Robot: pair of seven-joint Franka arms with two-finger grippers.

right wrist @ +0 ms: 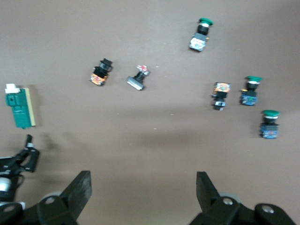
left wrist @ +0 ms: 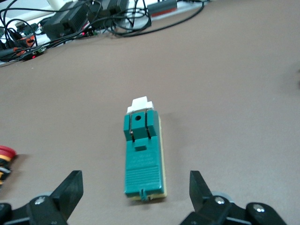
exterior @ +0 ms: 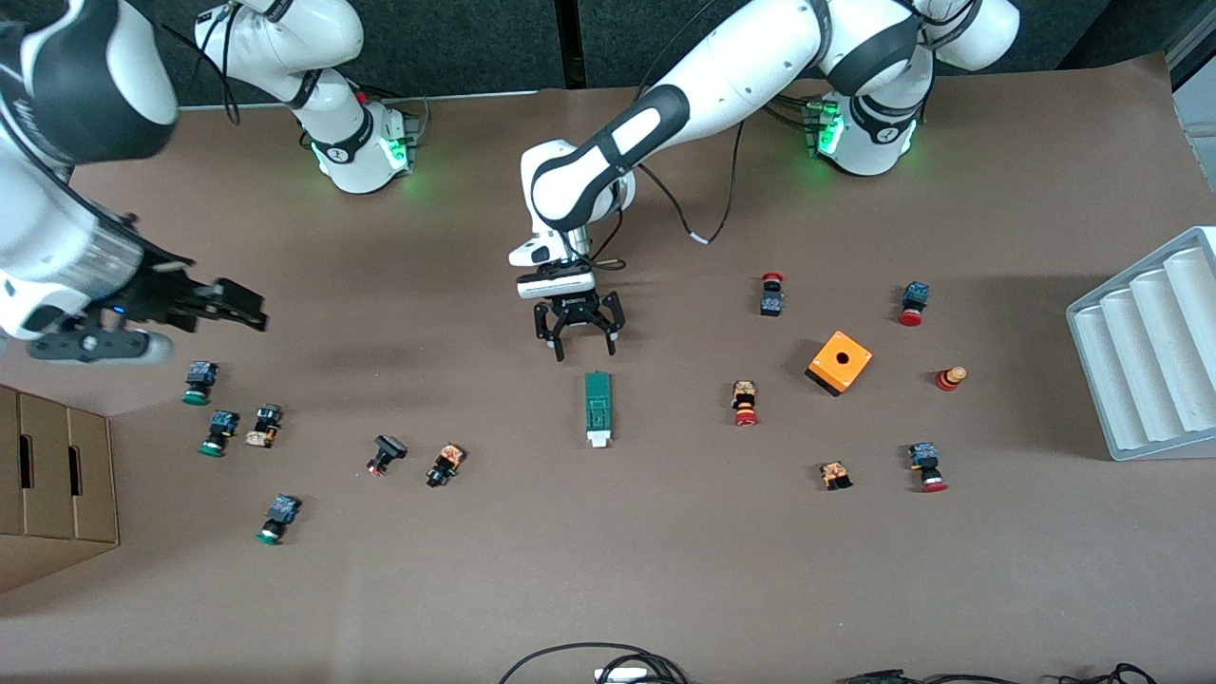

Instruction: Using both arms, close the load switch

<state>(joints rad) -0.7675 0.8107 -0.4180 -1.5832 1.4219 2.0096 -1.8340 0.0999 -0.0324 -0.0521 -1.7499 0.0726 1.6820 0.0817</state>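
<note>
Green load switch (exterior: pixel 597 408) lies flat on the brown tabletop (exterior: pixel 608 570), about mid-way between the two arms' ends, long axis running toward the front camera, white tab (exterior: pixel 598 440) at the end nearer that camera. In your left wrist view the load switch (left wrist: pixel 142 157) sits centred between the two fingers (left wrist: pixel 70 190), tab pointing away from the hand.

Your left hand (exterior: pixel 579 337) hangs just above the tabletop at the switch's tab-less end, close to it but not touching; jaws spread wide, nothing in them. Left arm (exterior: pixel 665 104) reaches in from its base.

Your right hand (exterior: pixel 223 304) is up in the air at the right arm's end, over bare tabletop near the green-capped push-buttons (exterior: pixel 200 382); its wrist view shows the fingers (right wrist: pixel 77 190) wide apart and empty (the switch (right wrist: pixel 19 105) is visible there too, well apart from this hand). Right arm (exterior: pixel 57 218) is not near the switch.

Other stuff: red-capped push-buttons (exterior: pixel 744 404) and an orange cube (exterior: pixel 839 362) with a hole sit toward the left arm's end, a white ridged tray (exterior: pixel 1149 342) at that edge, a cardboard box (exterior: pixel 52 484) at the right arm's end. Two more small buttons (exterior: pixel 445 465) lie between the green-capped group and the switch.
</note>
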